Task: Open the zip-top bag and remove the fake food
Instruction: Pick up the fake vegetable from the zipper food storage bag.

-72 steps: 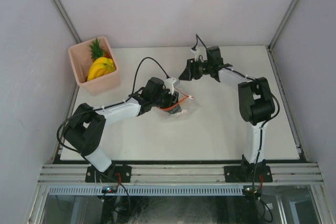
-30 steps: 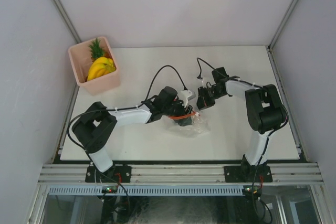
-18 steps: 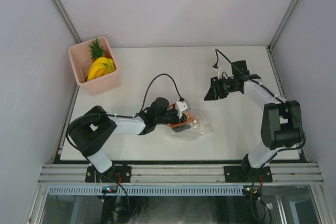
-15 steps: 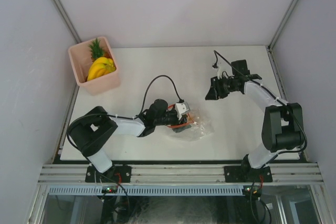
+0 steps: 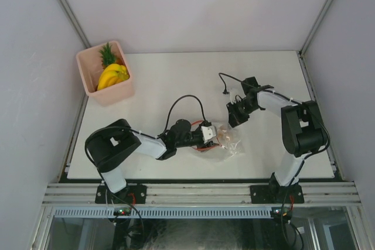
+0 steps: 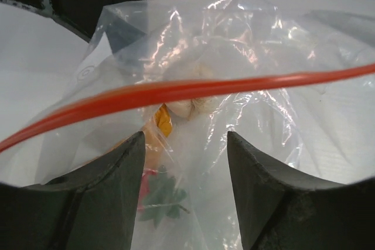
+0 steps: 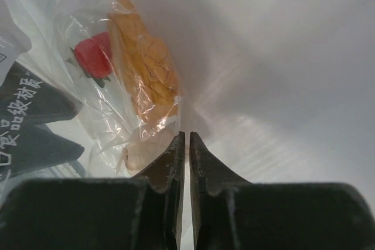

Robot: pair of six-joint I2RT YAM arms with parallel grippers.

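1. Left hand (image 6: 184, 144): spread and gripping nothing. The bag (image 5: 229, 144) has its mouth end right between and ahead of the fingers, and the zip strip (image 6: 193, 89) crosses just past the tips.
2. Likely reason: the hand is spread wide to straddle the mouth end, either to pin it down or to get at the strip. I cannot tell whether the zip is parted.
3. Right hand (image 7: 183, 139): fingers pressed together, with the tips right at the bag's far edge. The film touches the inner finger, but I cannot tell whether any film is caught between them.
4. Likely reason: this hand is set opposite the left hand so the bag is braced or tugged from one end while the other end is worked.
5. Food (image 7: 146, 80): an orange cross-hatched piece inside the bag, just ahead and left of the right hand's tips. A red piece (image 7: 94, 54) with green leaves lies beside it, further out. In the left wrist view, orange and green bits show through the film between the fingers.
6. The bag lies flat on the counter (image 5: 176, 74) between the two hands, so neither has to lift it.
7. Bin (image 5: 111, 93): well away from both hands at the far left corner, holding a banana (image 5: 112, 76) and a pineapple (image 5: 107, 55).
8. Judgement: the task is partway done, since small pieces remain in the bag. Thin, slippery film is the risk here, because a pinch could slip off.
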